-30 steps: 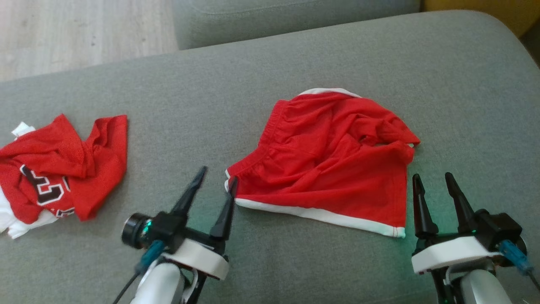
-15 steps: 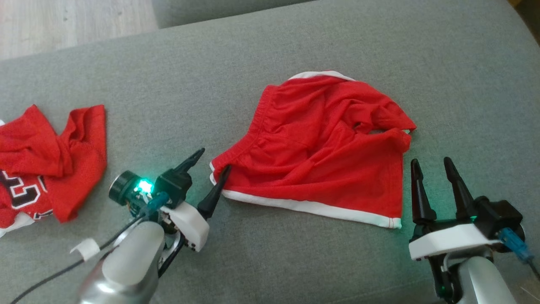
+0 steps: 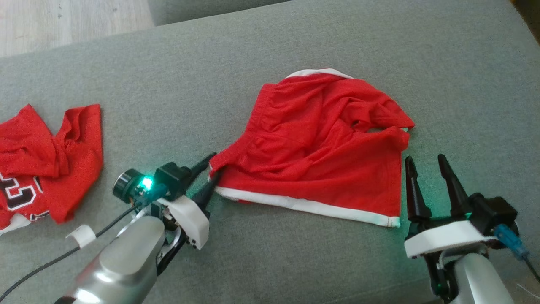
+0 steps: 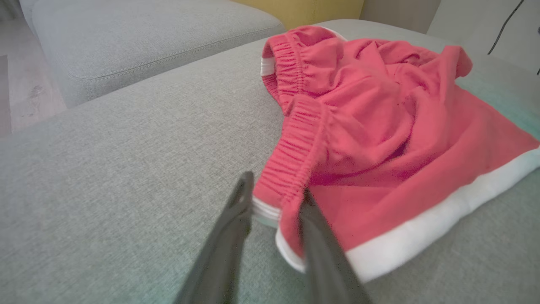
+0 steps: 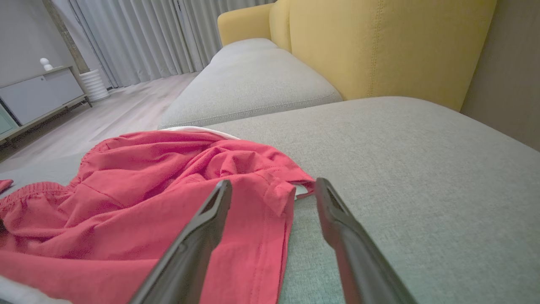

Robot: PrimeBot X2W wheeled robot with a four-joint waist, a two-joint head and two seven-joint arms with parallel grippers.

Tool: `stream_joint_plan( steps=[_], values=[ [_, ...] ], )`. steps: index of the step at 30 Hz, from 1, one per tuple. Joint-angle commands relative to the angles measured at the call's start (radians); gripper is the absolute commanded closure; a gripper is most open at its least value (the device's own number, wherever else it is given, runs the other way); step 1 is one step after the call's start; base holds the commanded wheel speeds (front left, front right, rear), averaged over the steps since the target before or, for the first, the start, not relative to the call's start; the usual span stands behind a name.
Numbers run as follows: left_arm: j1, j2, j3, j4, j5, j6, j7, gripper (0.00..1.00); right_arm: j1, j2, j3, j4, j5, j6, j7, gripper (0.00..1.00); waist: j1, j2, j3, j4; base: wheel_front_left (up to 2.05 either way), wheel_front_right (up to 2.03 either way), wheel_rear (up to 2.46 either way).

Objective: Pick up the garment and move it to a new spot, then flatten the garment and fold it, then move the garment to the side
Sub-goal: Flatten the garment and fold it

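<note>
Fingers on your left gripper [image 3: 216, 164] stand apart, straddling the near-left corner of the red shorts [image 3: 320, 156], where the waistband meets the white hem, with cloth between them. Your right gripper [image 3: 424, 157] sits just beside the shorts' right edge, fingers spread wide over the grey sofa cushion [image 3: 168, 97]. You have the shorts lying crumpled on that cushion, well apart from a red jersey [image 3: 46, 164] at the left.
</note>
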Motion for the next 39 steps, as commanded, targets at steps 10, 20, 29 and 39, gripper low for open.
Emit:
stream_joint_plan(
  steps=[10, 20, 29, 39],
  values=[
    [-0.053, 0.017, 0.054, -0.021, -0.046, 0.029, -0.068, 1.00, 0.003, -0.019, 0.104, 0.047, -0.018, -0.001, -0.013, 0.00, -0.0001, 0.0000, -0.014, 0.006, 0.00, 0.00, 0.00],
    [-0.050, -0.016, 0.104, 0.021, -0.075, 0.067, -0.070, 1.00, 0.019, -0.091, 0.231, 0.106, 0.056, -0.001, 0.043, 0.00, -0.0001, 0.0000, -0.033, 0.000, 0.00, 0.00, 0.00],
    [-0.104, -0.034, 0.106, 0.108, -0.114, 0.046, 0.007, 1.00, 0.001, -0.134, 0.341, 0.119, 0.114, -0.001, 0.102, 0.00, -0.0001, 0.0000, -0.046, -0.018, 0.00, 0.00, 0.00],
    [-0.140, -0.056, 0.096, 0.179, -0.142, 0.023, 0.025, 1.00, -0.026, -0.187, 0.477, 0.126, 0.197, -0.001, 0.146, 0.00, -0.0001, 0.0000, -0.058, -0.029, 0.00, 0.00, 0.00]
  ],
)
